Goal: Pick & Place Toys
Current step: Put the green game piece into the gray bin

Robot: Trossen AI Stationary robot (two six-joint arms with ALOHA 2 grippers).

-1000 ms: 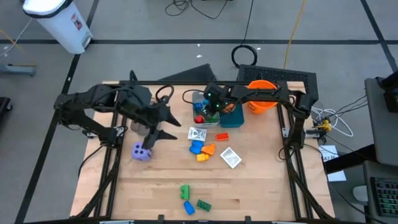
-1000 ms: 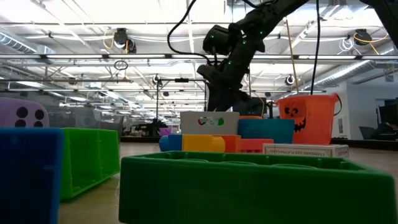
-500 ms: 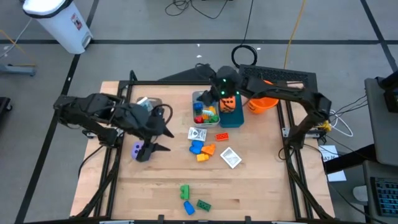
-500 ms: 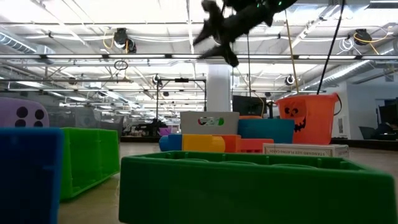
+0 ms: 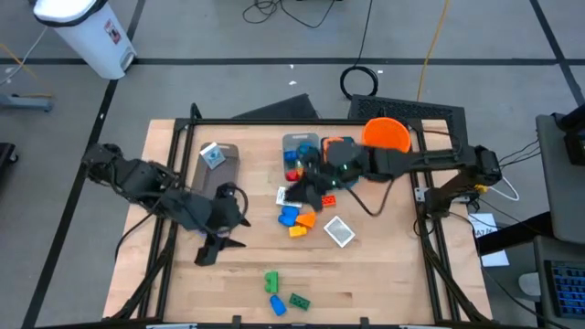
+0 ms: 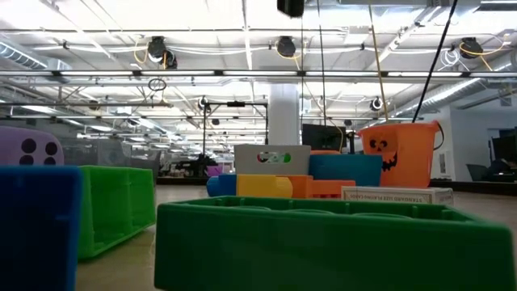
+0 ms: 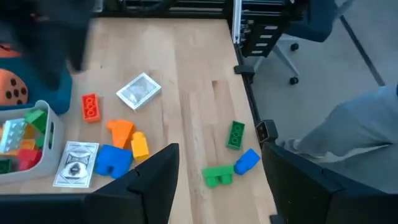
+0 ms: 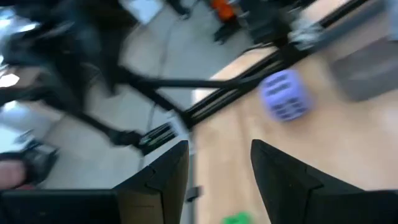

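Risks and labels, front of the table to the back:

- Green and blue bricks (image 5: 272,281) lie loose near the front edge. A sweep by either of my arms could send them off the table.
- My left gripper (image 5: 212,247) hangs above the table with its fingers spread and nothing in them. The purple die (image 8: 285,94) sits just beside that arm, hidden under it from above, so a blind descent may knock it away.
- My right gripper (image 5: 304,194) is also spread and empty, over the packet (image 5: 291,196) and the blue and orange bricks (image 5: 294,219). The packet is flat, so the fingers may skid off it or shove the neighbouring bricks.
- Sorted bricks are in the grey bin (image 5: 302,144), and the orange die is in the teal bin (image 5: 345,175).
- Orange bucket (image 6: 401,153): pumpkin face, no text. The packet print is unreadable.
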